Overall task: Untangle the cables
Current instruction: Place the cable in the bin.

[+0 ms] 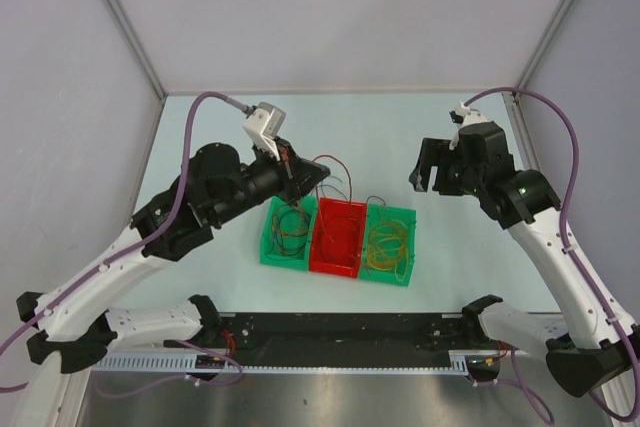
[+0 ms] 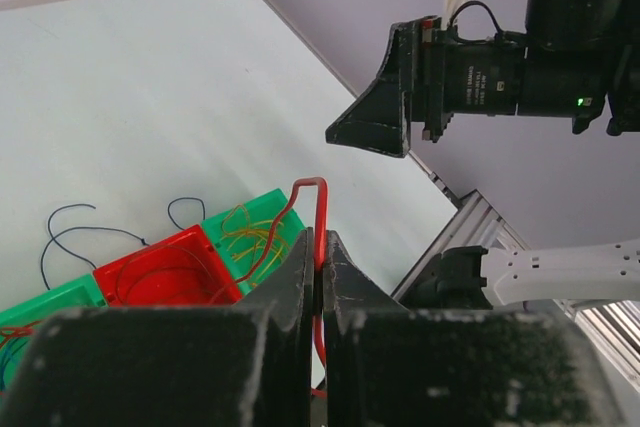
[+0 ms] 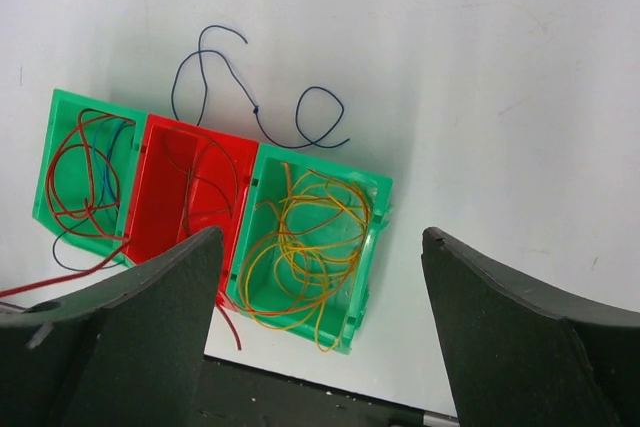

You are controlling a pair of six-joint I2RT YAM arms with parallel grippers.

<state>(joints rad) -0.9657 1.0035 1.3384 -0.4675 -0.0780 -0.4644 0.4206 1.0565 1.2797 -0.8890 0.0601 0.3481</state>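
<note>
My left gripper (image 2: 320, 259) is shut on a red cable (image 2: 321, 209), which loops above the fingertips and trails down to the bins. In the top view this gripper (image 1: 291, 169) is held above the left green bin (image 1: 270, 247), with the red cable (image 1: 330, 161) arching beside it. Yellow-orange cables (image 3: 310, 219) lie coiled in the right green bin (image 3: 370, 297). Red and blue cables lie in the left green bin (image 3: 50, 147). A loose blue cable (image 3: 255, 107) lies on the table behind the bins. My right gripper (image 3: 322, 237) is open and empty, high above the table, behind and to the right of the right bin.
Three bins stand in a row: green, red (image 1: 337, 237), green (image 1: 392, 247). A black rail (image 1: 340, 332) runs along the near edge. Grey walls close the sides and back. The right arm's gripper (image 2: 385, 112) shows in the left wrist view.
</note>
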